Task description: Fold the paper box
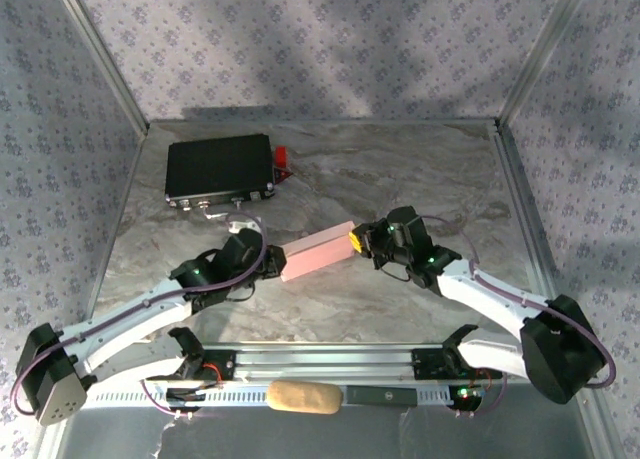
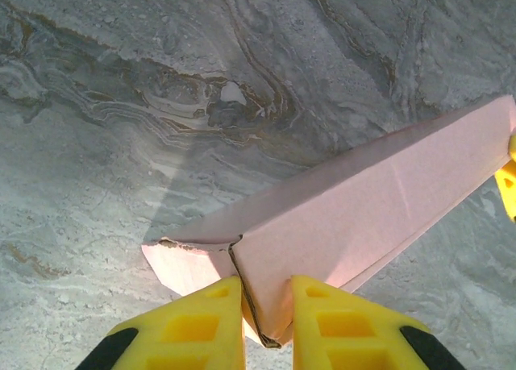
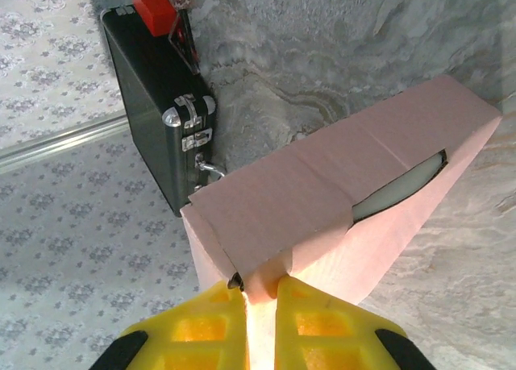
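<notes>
Marbled grey tabletop [image 1: 420,179], flowered walls all round. Near its middle is the paper box [image 1: 318,250], a long pink folded shape stretched between the two arms. The left gripper [image 2: 266,301] pinches the box's left end, and the right gripper [image 3: 260,301] pinches the opposite end. Whether the box touches the surface, I can't tell. A black case [image 1: 220,169] lies well behind it, at the back left.
</notes>
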Controlling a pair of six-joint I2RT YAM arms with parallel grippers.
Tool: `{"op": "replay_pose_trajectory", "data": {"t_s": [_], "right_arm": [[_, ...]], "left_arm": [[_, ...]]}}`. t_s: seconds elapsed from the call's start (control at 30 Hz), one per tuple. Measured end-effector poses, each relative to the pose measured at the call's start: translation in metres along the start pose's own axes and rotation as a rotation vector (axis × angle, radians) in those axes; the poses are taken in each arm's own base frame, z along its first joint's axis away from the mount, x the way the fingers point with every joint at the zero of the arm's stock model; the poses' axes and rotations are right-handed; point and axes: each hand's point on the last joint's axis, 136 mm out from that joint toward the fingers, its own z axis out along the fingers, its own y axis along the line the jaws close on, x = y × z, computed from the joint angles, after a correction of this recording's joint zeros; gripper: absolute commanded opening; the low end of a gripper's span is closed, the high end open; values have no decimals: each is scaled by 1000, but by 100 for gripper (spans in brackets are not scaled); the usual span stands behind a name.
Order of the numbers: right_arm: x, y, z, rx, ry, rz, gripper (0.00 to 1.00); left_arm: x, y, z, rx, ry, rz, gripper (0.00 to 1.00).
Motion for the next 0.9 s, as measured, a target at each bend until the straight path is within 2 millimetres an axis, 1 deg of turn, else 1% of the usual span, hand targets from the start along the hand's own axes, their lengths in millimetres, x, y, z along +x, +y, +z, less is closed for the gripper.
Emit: {"op": "replay_pose_trajectory", "data": {"t_s": [0.1, 0.13, 0.2, 0.27, 0.33, 0.37, 0.43, 0.47, 0.5, 0.53, 0.57, 0.6, 0.63, 0.67, 0.7, 0.73, 0.77, 0.8, 0.87, 0.9], "right_arm": [[-8, -9, -17, 13, -35, -54, 24], [-10, -15, -26, 25, -50, -77, 26], [-14, -35, -42, 67, -84, -115, 30], [-19, -66, -54, 136, -116, -135, 31], [-24, -96, -62, 199, -140, -141, 32], [-26, -112, -64, 230, -147, -137, 34], [-30, -137, -66, 281, -154, -124, 38], [-32, -146, -68, 307, -157, -125, 43], [-34, -148, -69, 321, -161, -128, 48], [-35, -148, -71, 338, -166, -147, 57], [-36, -142, -76, 353, -172, -175, 66], [-38, -132, -80, 357, -183, -207, 93], [-39, -116, -86, 349, -191, -254, 99], [-42, -94, -91, 324, -204, -309, 99], [-47, -74, -96, 296, -225, -354, 99], [-55, -55, -102, 274, -257, -400, 99], [-65, -41, -107, 270, -294, -435, 99], [-75, -30, -112, 275, -333, -462, 99], [-101, -15, -126, 325, -444, -522, 99], [-110, -13, -129, 355, -482, -552, 99]], "left_arm": [[9, -17, 0, 16, 9, 60, 18], [16, -24, 1, 23, 20, 84, 18], [34, -32, 5, 25, 53, 136, 19], [56, -32, 12, 2, 98, 191, 20], [72, -29, 21, -30, 129, 224, 22], [78, -26, 27, -47, 140, 235, 24], [86, -21, 36, -82, 153, 252, 27], [89, -17, 39, -103, 157, 262, 29], [89, -15, 40, -116, 157, 269, 31], [87, -14, 40, -128, 151, 279, 35], [82, -17, 37, -133, 137, 285, 41], [76, -22, 34, -128, 119, 282, 45], [65, -29, 28, -111, 91, 275, 47], [53, -35, 21, -81, 65, 255, 61], [42, -38, 14, -55, 43, 229, 99], [23, -38, 6, -25, 15, 181, 100], [1, -32, -1, 1, -15, 120, 100], [-20, -22, -8, 0, -55, 66, 100], [-63, 14, -23, -56, -155, -36, 100], [-75, 29, -29, -88, -186, -59, 100]]}}
